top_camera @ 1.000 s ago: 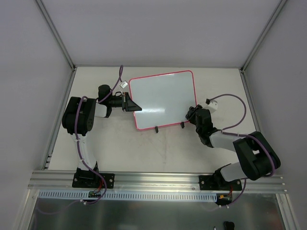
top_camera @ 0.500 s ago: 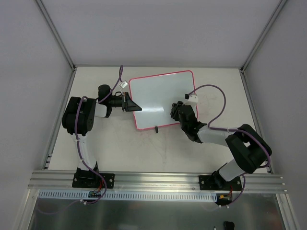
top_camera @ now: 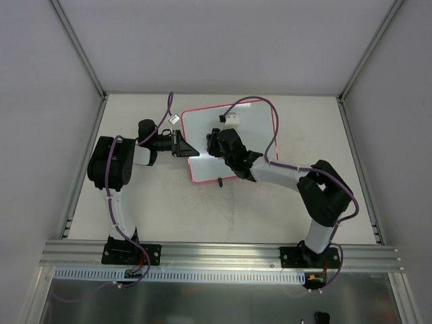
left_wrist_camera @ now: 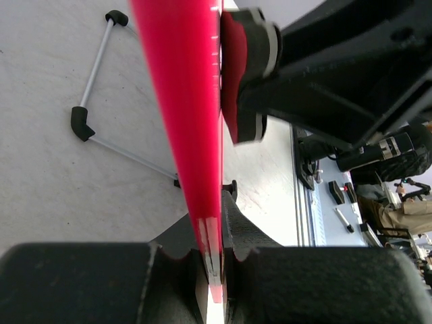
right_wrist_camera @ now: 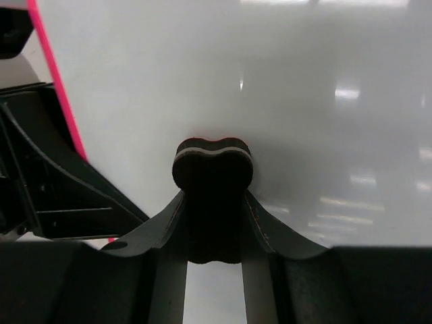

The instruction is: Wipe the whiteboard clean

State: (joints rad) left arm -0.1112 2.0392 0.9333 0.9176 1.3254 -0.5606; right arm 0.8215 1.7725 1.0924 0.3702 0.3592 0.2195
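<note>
The right claw [right_wrist_camera: 212, 202] is clamped tight on the small eraser [right_wrist_camera: 212, 165], pressing it to the whiteboard [top_camera: 253, 128] near its left side. The left claw [left_wrist_camera: 214, 266] pinches the board's pink left edge. The board lies far-centre on the table [top_camera: 169, 202]. It looks light, stiff and slick, probably best steadied by its frame.

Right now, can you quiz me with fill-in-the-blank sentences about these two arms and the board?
The whiteboard's pink-red frame is clamped by the ____.
The right gripper holds a small ____.
That tool touches the board's glossy ____ surface.
Missing: left gripper; eraser; white.
</note>
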